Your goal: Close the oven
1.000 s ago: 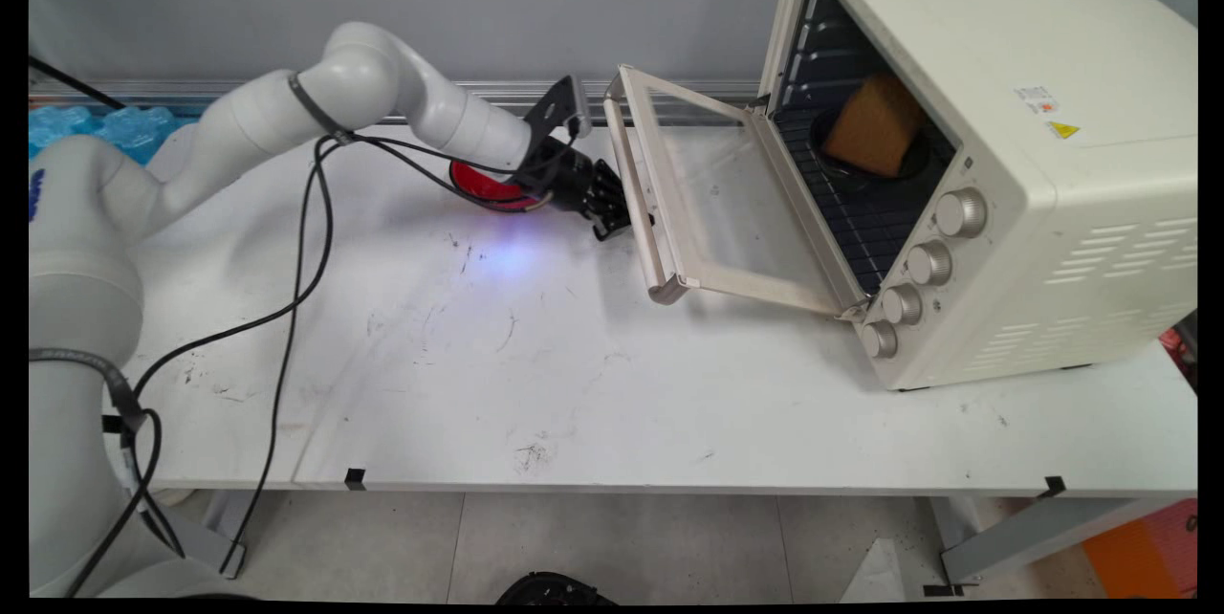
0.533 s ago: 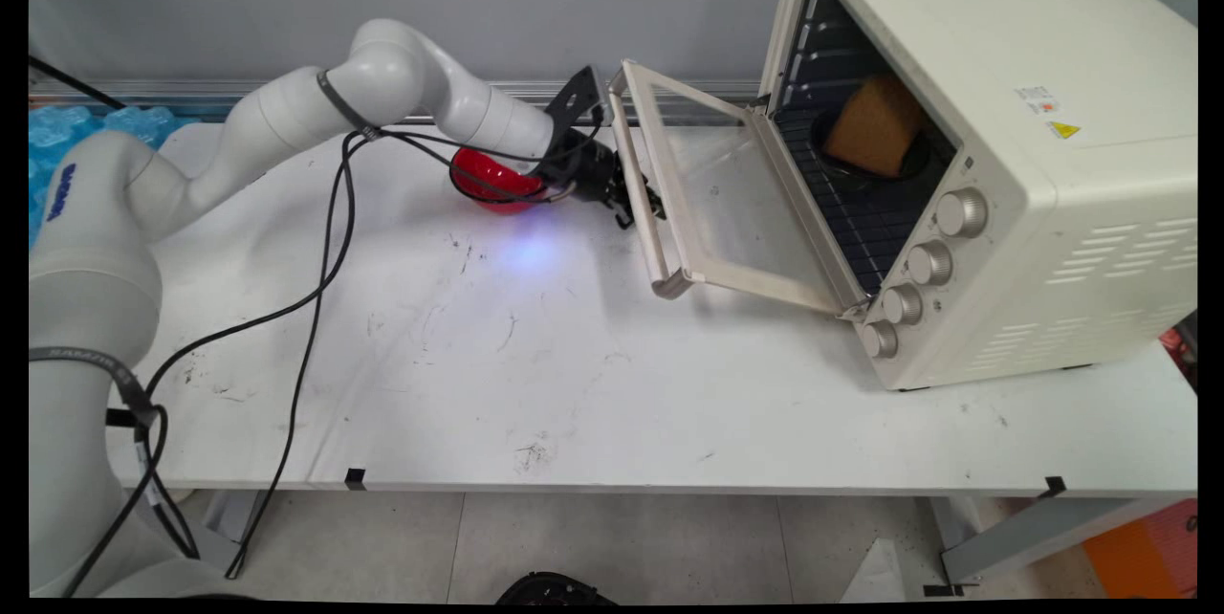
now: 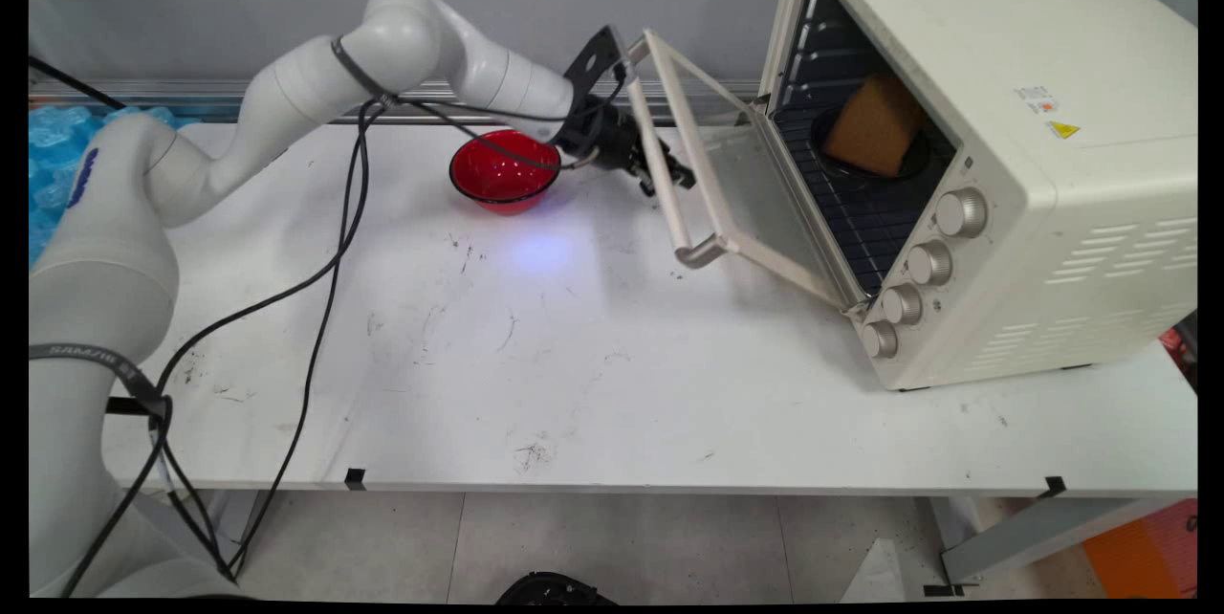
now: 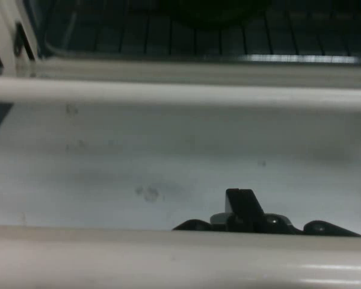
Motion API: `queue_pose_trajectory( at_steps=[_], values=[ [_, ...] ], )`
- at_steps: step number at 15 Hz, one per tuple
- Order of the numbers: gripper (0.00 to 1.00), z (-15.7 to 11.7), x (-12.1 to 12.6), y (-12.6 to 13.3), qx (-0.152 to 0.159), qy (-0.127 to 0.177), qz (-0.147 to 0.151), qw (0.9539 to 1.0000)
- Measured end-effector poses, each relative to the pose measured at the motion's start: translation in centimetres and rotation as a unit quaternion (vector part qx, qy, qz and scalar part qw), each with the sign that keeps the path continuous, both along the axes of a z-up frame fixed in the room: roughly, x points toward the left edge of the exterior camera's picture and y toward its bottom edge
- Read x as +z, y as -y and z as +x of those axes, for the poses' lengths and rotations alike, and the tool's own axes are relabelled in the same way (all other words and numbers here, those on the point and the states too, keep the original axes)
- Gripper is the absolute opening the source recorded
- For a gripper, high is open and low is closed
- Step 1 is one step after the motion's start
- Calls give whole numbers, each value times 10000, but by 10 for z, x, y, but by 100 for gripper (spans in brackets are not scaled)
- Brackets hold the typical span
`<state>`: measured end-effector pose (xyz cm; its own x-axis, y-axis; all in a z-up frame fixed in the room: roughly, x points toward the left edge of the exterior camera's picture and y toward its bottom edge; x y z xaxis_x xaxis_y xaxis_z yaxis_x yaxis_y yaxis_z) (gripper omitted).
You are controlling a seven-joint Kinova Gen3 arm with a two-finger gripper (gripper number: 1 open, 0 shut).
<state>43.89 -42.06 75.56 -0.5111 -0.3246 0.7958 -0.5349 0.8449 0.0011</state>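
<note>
A cream toaster oven (image 3: 1014,164) stands at the right with its glass door (image 3: 732,169) half raised. My gripper (image 3: 666,178) is pressed against the underside of the door, just behind the handle bar (image 3: 685,222), with its fingers together and holding nothing. In the hand view the handle bar (image 4: 168,265) crosses the bottom, the fingertips (image 4: 240,205) poke up behind it, and the door glass (image 4: 168,156) fills the middle. A brown loaf of bread (image 3: 875,126) sits on a dark dish on the oven rack (image 3: 861,212). A red bowl (image 3: 504,172) rests on the table just left of the gripper.
The white table (image 3: 574,356) stretches out in front of the oven. Black cables (image 3: 325,260) hang from the arm down to the table's left edge. Blue bubble wrap (image 3: 53,131) lies at the far left by the wall.
The gripper has moved up and to the right under the door, and the door has swung a little further up. The red bowl is now uncovered.
</note>
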Motion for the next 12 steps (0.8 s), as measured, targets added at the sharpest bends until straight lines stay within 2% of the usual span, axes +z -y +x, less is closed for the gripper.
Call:
queue_pose_trajectory(
  at_steps=[12],
  values=[
    [0, -30, 70, 26, -108, -354, -233, 9990]
  ],
)
